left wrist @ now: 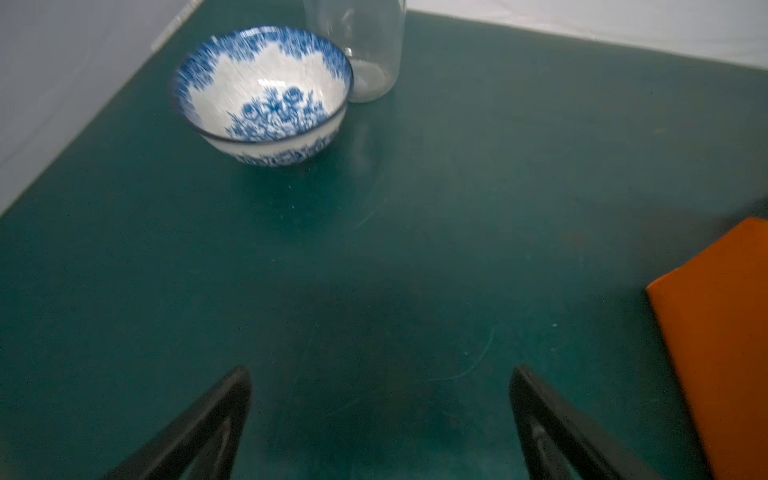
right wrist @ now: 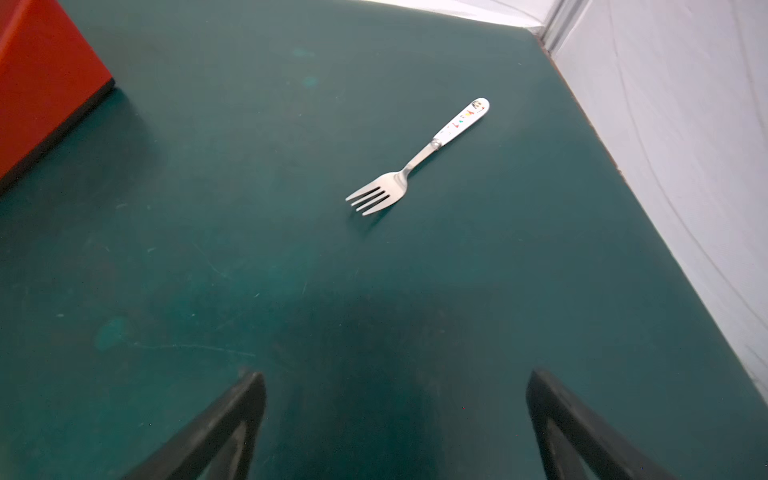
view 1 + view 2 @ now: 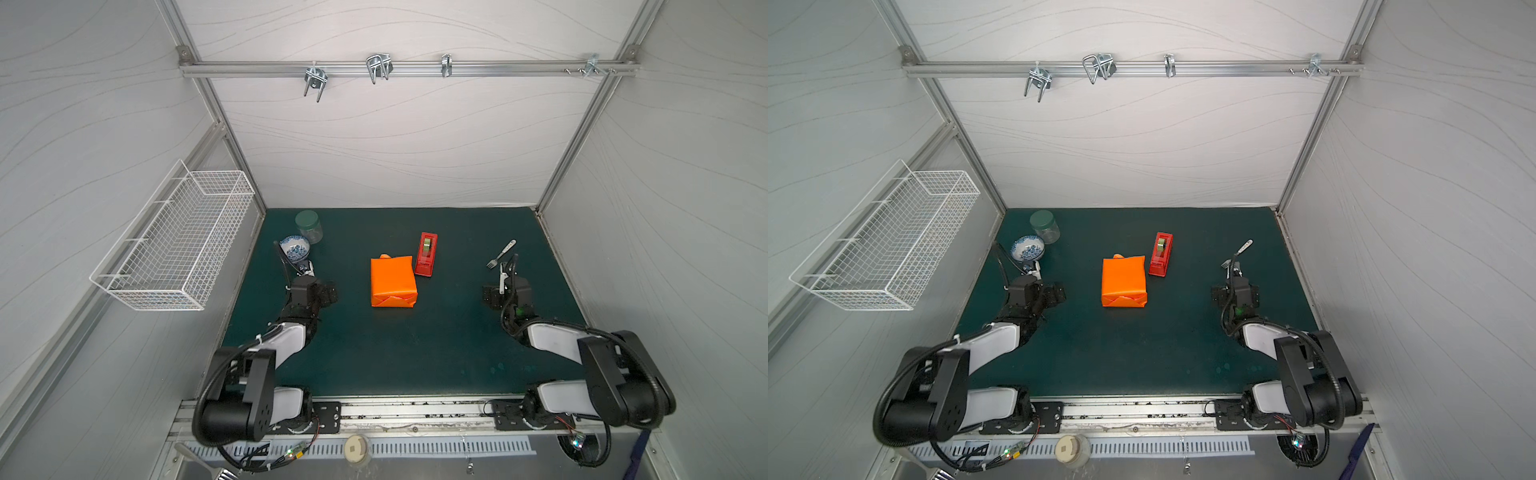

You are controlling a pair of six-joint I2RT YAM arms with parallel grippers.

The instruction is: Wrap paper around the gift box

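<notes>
Both claws stand wide and hold nothing. Our left gripper (image 1: 380, 374) hangs over the bare green mat (image 1: 374, 249) near the blue-and-white bowl (image 1: 266, 95), and our right gripper (image 2: 397, 374) hangs just short of the fork (image 2: 415, 160). Between them, at the middle of the mat and well apart from both, lies the paper (image 3: 392, 282), folded into a closed orange parcel. We take the gift box to be inside it, fully hidden. The red tape dispenser (image 3: 426, 254) sits just beside the parcel's far right corner.

We judge the wrapping done or nearly so. Our worry is the folds: a small tab pokes up at the far edge, and we cannot see any tape on the near end flaps, so the glossy creased paper may spring open. A careless swing on the left could also clip the bowl or the jar (image 3: 309, 226) beyond it.
</notes>
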